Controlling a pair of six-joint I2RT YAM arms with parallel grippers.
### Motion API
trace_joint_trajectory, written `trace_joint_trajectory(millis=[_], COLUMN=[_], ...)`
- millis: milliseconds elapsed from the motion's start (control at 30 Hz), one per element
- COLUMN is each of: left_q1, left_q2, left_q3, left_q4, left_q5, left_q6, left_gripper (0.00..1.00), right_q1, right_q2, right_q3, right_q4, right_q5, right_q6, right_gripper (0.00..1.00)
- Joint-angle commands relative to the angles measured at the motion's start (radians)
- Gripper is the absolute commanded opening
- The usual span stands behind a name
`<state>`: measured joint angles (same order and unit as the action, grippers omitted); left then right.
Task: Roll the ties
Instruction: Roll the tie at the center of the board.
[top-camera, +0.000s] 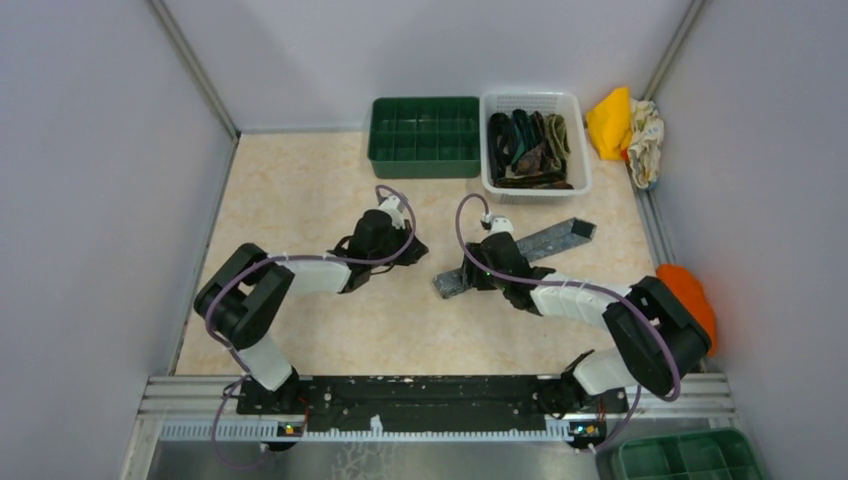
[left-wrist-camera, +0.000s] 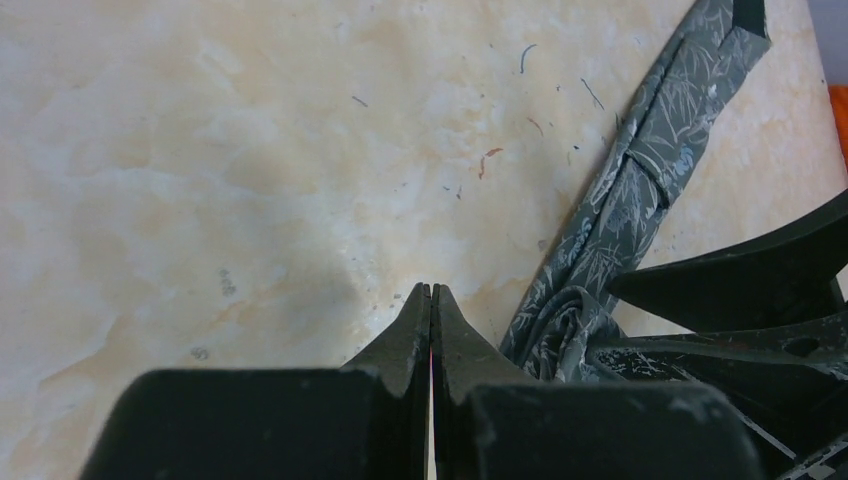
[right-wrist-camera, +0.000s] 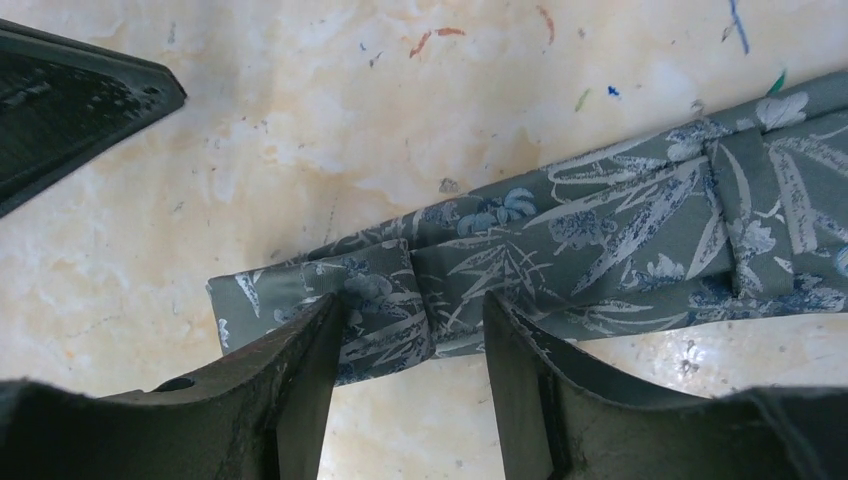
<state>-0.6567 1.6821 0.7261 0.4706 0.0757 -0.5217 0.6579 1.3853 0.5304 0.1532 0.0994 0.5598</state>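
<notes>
A grey tie with a pale leaf pattern (top-camera: 545, 242) lies diagonally on the table, its near end folded over itself (right-wrist-camera: 380, 310). My right gripper (right-wrist-camera: 412, 305) is open, and its two fingers stand on either side of that folded end, touching the fabric. In the top view it (top-camera: 468, 272) sits over the tie's lower left end. My left gripper (left-wrist-camera: 431, 292) is shut and empty, just above the bare table left of the tie (left-wrist-camera: 640, 170); in the top view it (top-camera: 412, 247) is a short way from the right one. Several dark ties (top-camera: 530, 148) fill a white basket.
The white basket (top-camera: 583, 150) and a green divided tray (top-camera: 425, 135) stand at the back. A yellow cloth (top-camera: 610, 120) lies at the back right, an orange one (top-camera: 692, 295) at the right edge. Another green tray (top-camera: 690, 455) sits below the rail.
</notes>
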Motion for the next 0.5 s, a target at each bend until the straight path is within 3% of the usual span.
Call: trace_joint_trajectory(millis=[0,300,367,467], left_q1=[-0.008,-0.007,-0.006,-0.007], left_q2=[0.073,0.219,0.239,0.245], left_q3=[0.048,0.112,0.124,0.116], left_q4=[0.09,0.172,0.179,0.195], left_q5=[0.127,0.181,0.214,0.248], left_q6=[0.035,0.078,0.071,0.047], left_gripper=[0.0,0.0,0.0,0.0], right_q1=[0.004,0.133,0.155,0.177], right_q2=[-0.038,-0.274,-0.296,-0.301], right_q3=[0.06,0.021,-0.006,-0.049], right_q4=[-0.079,-0.197,-0.213,-0.191], right_q5=[0.082,0.128,0.105,0.047], right_q6=[-0.05,0.008,0.038,0.08], right_gripper=[0.53,0.61,0.53,0.25])
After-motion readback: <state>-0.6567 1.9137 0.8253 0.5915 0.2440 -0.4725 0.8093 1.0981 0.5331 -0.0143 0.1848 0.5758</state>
